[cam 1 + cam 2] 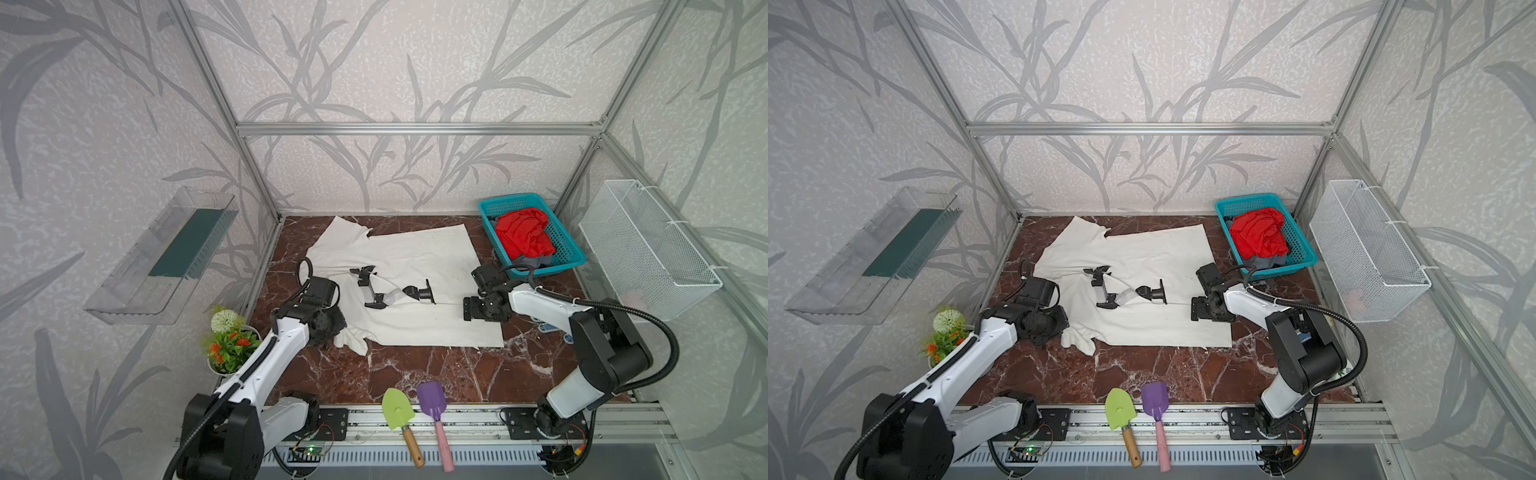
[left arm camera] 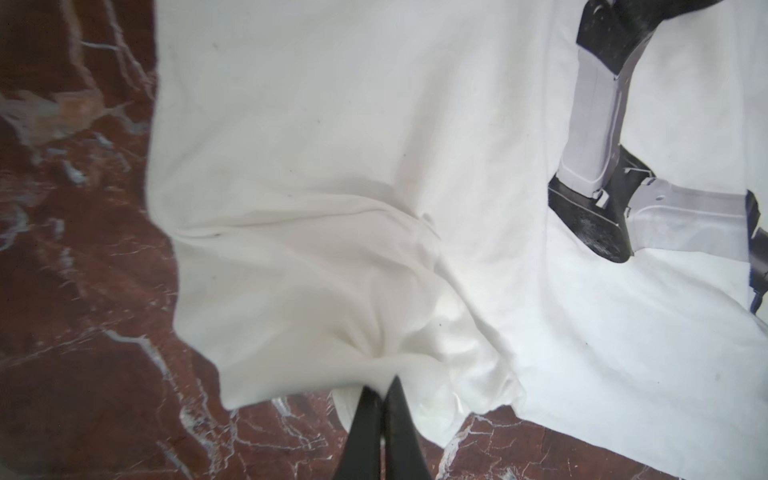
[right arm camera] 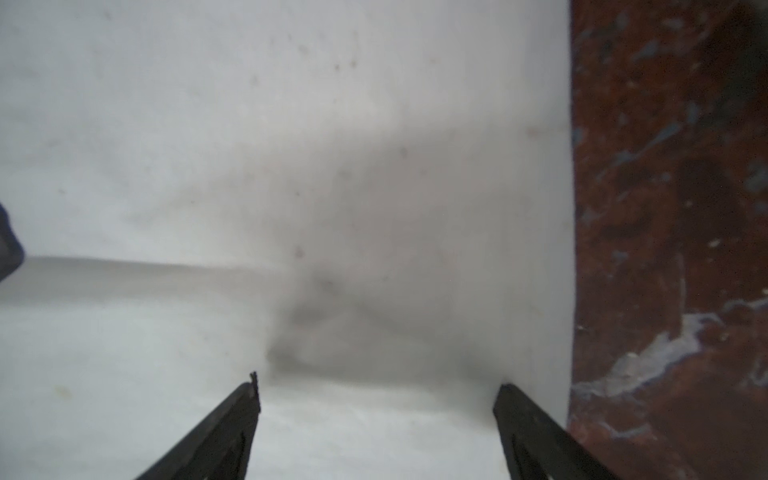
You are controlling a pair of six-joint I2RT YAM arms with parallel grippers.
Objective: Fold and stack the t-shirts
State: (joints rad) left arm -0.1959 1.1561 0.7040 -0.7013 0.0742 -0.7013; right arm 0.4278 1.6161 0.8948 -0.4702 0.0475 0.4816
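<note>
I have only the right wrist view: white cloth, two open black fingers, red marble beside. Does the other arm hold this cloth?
Observer: Yes, the left gripper is shut on a bunched fold of the large cream-white printed t-shirt.
Operator: Where does my gripper stand?
Observer: The right gripper is open over the shirt's right hem, near the teal plastic basket.
Operator: What is inside it?
Observer: A crumpled bright red t-shirt, on top of dark grey cloth.
</note>
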